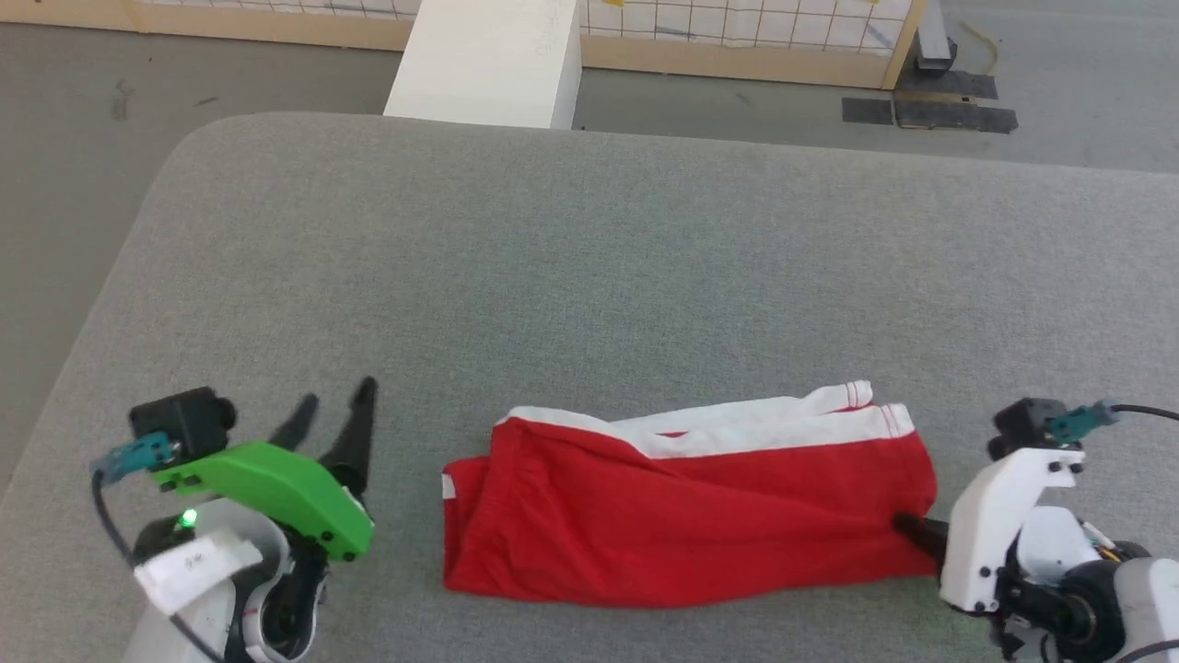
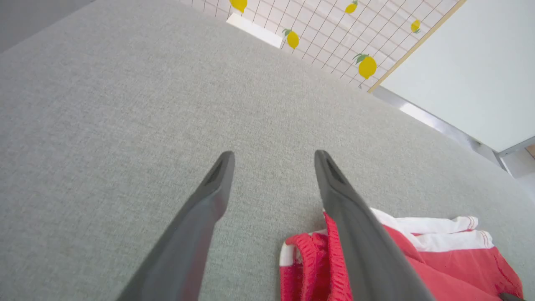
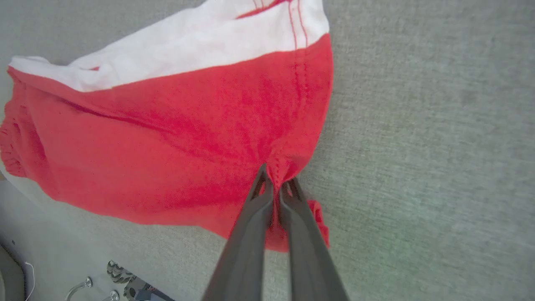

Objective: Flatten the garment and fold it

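Note:
The red garment [image 1: 682, 516] with white bands along its far edge lies folded into a long strip across the near part of the grey table [image 1: 589, 276]. My right gripper [image 1: 907, 527] is shut on the garment's right edge; in the right wrist view the fingers [image 3: 255, 209] pinch a bunched fold of the red garment [image 3: 188, 142]. My left gripper [image 1: 336, 405] stands open over bare table, a short way left of the garment's left end. In the left wrist view that gripper [image 2: 273, 161] has nothing between its fingers, and the garment [image 2: 439, 259] lies at the lower right.
A white box [image 1: 488, 60] stands beyond the table's far edge. A gridded panel with a wooden frame [image 1: 737, 37] runs along the back. Grey floor [image 1: 55, 184] lies to the left of the table's rounded corner.

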`<state>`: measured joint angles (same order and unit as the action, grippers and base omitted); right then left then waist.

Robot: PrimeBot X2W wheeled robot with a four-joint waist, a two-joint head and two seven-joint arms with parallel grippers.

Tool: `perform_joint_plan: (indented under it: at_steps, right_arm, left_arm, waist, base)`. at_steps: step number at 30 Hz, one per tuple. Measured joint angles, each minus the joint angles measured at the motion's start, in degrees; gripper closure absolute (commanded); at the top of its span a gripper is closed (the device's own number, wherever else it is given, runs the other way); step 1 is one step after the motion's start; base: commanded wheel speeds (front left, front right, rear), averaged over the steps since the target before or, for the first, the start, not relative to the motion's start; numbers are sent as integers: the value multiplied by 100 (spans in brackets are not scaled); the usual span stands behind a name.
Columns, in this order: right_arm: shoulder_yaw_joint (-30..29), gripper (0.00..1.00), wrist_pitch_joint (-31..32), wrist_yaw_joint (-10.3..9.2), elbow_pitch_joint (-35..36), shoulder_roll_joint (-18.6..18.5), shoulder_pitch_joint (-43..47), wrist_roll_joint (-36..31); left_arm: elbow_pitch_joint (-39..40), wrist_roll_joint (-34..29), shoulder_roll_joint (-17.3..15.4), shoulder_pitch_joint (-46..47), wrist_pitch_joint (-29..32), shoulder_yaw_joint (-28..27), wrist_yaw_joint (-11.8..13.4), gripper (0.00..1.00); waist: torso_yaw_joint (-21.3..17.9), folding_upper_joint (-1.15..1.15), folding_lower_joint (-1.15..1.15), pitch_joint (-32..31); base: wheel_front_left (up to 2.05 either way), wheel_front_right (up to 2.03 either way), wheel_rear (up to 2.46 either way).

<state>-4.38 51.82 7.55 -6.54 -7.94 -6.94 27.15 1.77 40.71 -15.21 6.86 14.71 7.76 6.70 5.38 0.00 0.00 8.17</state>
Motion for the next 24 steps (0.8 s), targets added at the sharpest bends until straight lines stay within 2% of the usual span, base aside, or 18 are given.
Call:
perform_joint_plan:
  at_steps: [4,7,10,18,22,24]
  right_arm:
    - [-344,100,-16,0,-62,-14,-15,-88]
    - [-660,100,-14,0,-101,-45,-36,-229]
    - [-1040,100,13,0,-120,-97,-51,-385]
    - [-1904,100,189,0,-70,-201,-33,-1065]
    - [-1875,100,272,0,167,-258,4,-1245]
    - [-1663,100,318,0,412,-343,31,-1248]
  left_arm:
    - [-179,-483,-18,-5,-1225,-54,-246,0]
    - [-311,-782,1,-9,-1937,-31,-352,0]
    - [-436,-965,45,-8,-2374,38,-420,0]
    - [-670,-1043,141,-8,-2702,73,-471,0]
    - [-701,-1044,166,-8,-2741,83,-485,0]
    - [-703,-1044,183,-8,-2741,107,-491,0]
  waist:
    - [-24,0,0,30]
    - [-22,0,0,71]
    - [-8,0,0,105]
    - [-11,0,0,123]
    - [-38,0,0,99]
    - [-45,0,0,79]
  base:
    - [0,0,0]
    - [0,0,0]
    - [0,0,0]
    - [0,0,0]
    - [0,0,0]
    - [0,0,0]
